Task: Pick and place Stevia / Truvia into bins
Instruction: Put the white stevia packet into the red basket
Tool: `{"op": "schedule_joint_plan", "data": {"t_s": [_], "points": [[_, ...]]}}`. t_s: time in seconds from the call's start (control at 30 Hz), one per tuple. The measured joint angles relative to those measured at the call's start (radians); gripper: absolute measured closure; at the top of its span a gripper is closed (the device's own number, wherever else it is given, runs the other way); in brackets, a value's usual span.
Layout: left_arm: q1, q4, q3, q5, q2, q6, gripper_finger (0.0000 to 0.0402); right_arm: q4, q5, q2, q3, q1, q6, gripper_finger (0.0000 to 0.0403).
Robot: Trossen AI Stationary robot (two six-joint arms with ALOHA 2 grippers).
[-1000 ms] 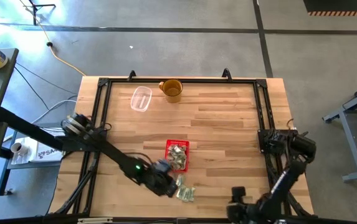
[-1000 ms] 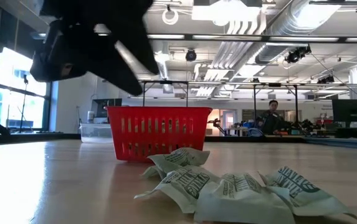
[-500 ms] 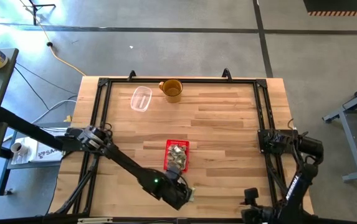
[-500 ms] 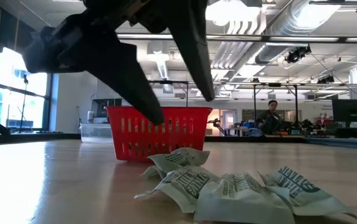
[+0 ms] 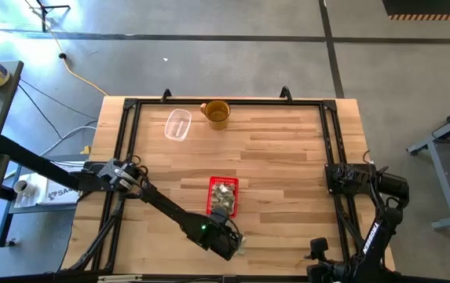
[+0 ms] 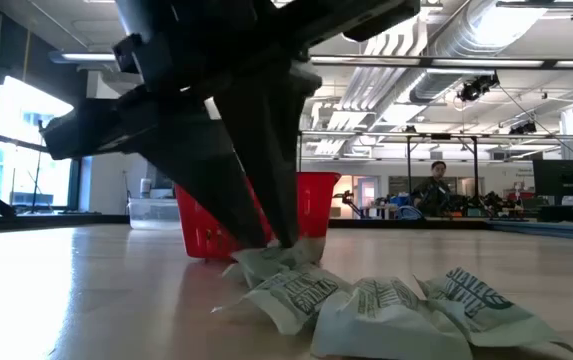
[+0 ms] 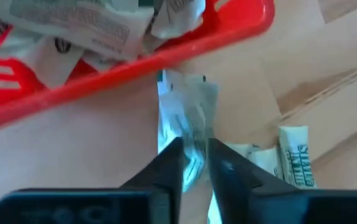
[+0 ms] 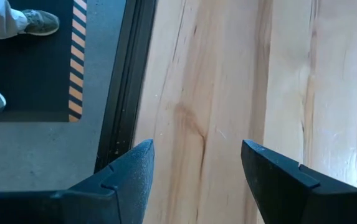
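The red basket [image 5: 224, 196] [image 6: 318, 198] stands near the table's near edge with several pale green and white Stevia packets [image 7: 72, 28] inside. More packets [image 6: 386, 300] [image 7: 288, 163] lie flat in a loose heap on the wood just near of it. My left gripper [image 5: 232, 240] [image 7: 195, 146] is down at the heap's end closest to the basket, shut on one packet. My right gripper [image 5: 316, 250] [image 8: 197, 152] waits open over the near right corner, holding nothing. My left gripper pinches one Stevia packet [image 7: 194, 121] between its two fingers, at the packet's end farther from the basket. The fingers [image 6: 266, 215] come steeply from above, slanting from the left. The packet lies on the table beside the basket's near wall, its other end [image 7: 184, 84] by the red rim.
A clear plastic container [image 5: 178, 124] and a yellow-brown mug [image 5: 217, 114] stand at the far edge. Black frame rails [image 5: 331, 157] run along the table's sides. Bare wood spreads between the basket and the right arm. A person's shoes [image 8: 16, 22] show on the floor beyond the table.
My left gripper has moved toward the table's right and near edge, come down onto the heap of packets, and shut from partly open onto the packet closest to the basket. The packets have kept their places. My right arm has drawn a little toward the table's right.
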Motion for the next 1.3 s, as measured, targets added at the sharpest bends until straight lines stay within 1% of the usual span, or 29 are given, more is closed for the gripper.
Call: {"op": "schedule_joint_plan", "data": {"t_s": [0.17, 0.2, 0.4, 0.5, 0.6, 0.67, 0.73, 0.83, 0.9, 1.0, 1.1, 1.17, 1.3], "points": [[0.008, 0.014, 0.0, 0.011, 0.0, 0.05, 0.0374, 0.03, 0.008, 0.001, -0.018, -0.003, 0.015, 0.0171], [0.008, 0.02, 0.0, 0.016, 0.0, 0.061, 0.038, 0.03, 0.01, 0.001, -0.018, -0.004, 0.023, 0.0171], [0.001, 0.004, 0.007, 0.055, -0.005, 0.083, 0.0373, 0.03, 0.014, 0.001, -0.018, -0.016, 0.048, 0.0171], [-0.016, -0.051, 0.061, 0.028, -0.023, 0.096, 0.038, 0.03, 0.015, 0.001, -0.018, -0.024, 0.048, 0.0171], [-0.044, -0.183, 0.174, -0.024, -0.033, 0.102, 0.038, 0.026, 0.031, 0.001, -0.018, -0.028, 0.048, 0.0171], [-0.056, -0.327, 0.257, -0.049, -0.032, 0.102, 0.038, 0.006, 0.047, 0.001, -0.018, -0.034, 0.058, 0.0171], [-0.061, -0.454, 0.325, -0.085, -0.033, 0.094, 0.038, -0.04, 0.06, 0.001, -0.018, -0.039, 0.107, 0.0171], [-0.05, -0.682, 0.372, -0.139, -0.033, 0.062, 0.038, -0.184, 0.044, 0.001, -0.018, -0.066, 0.237, 0.0171], [-0.024, -0.755, 0.38, -0.152, -0.037, 0.098, 0.038, -0.261, 0.045, 0.001, -0.018, -0.09, 0.261, 0.0171], [0.049, -0.719, 0.365, -0.119, -0.039, 0.303, 0.038, -0.275, 0.068, 0.001, -0.018, -0.135, 0.191, 0.0171], [0.135, -0.582, 0.311, -0.02, -0.036, 0.524, 0.0375, -0.244, 0.074, 0.001, -0.018, -0.191, 0.118, 0.0171], [0.182, -0.516, 0.271, 0.027, -0.033, 0.594, 0.0368, -0.216, 0.076, 0.001, -0.018, -0.217, 0.101, 0.0171], [0.226, -0.492, 0.243, 0.034, -0.04, 0.674, 0.0373, -0.17, 0.051, 0.001, -0.018, -0.217, 0.149, 0.0171]]}}
